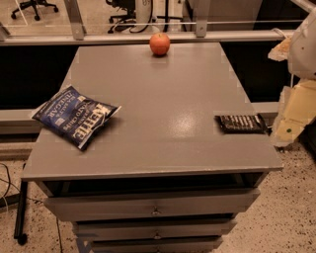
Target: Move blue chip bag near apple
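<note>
The blue chip bag (pixel 75 116) lies flat near the left edge of the grey table top (pixel 163 99), with its white lettering upside down to me. The apple (pixel 159 43), small, round and orange-red, sits at the far edge of the table, near the middle. My gripper (pixel 291 123) hangs at the right edge of the view, beyond the table's right side. It is far from the bag and holds nothing that I can see.
A flat black rectangular packet (pixel 242 123) lies at the table's right edge, close to the gripper. Drawers (pixel 155 207) sit under the table's front. A metal rail (pixel 148 37) runs behind the table. Office chairs (pixel 34 6) stand on the floor beyond.
</note>
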You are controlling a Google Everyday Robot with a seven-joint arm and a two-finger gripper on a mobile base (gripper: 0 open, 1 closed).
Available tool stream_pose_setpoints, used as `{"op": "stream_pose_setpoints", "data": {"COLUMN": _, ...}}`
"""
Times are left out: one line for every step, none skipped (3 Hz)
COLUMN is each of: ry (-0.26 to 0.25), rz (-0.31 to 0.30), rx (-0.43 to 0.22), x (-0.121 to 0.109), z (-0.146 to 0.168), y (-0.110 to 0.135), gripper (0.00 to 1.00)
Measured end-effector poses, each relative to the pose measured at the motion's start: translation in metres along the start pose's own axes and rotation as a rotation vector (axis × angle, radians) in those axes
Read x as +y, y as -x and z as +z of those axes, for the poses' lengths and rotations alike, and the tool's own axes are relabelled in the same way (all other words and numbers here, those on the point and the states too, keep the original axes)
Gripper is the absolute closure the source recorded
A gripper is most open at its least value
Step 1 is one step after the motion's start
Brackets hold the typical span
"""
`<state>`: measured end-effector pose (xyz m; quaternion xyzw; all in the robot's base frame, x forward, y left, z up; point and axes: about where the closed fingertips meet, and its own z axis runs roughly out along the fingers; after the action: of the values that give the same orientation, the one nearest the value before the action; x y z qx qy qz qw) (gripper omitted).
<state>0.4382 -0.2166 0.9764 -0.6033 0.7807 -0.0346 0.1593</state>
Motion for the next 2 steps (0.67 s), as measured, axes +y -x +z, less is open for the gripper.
{"op": "stream_pose_setpoints", "data": {"ry": 0.000, "rz": 0.000, "rx": 0.000, "x": 0.0000, "z": 0.0000, "y": 0.0000, "gripper": 0.00}}
{"op": "stream_pose_setpoints", "data": {"ry": 0.005, "rz": -0.005, "rx": -0.047, "x": -0.0056, "z": 0.0038, "y": 0.0081, "gripper": 0.00}}
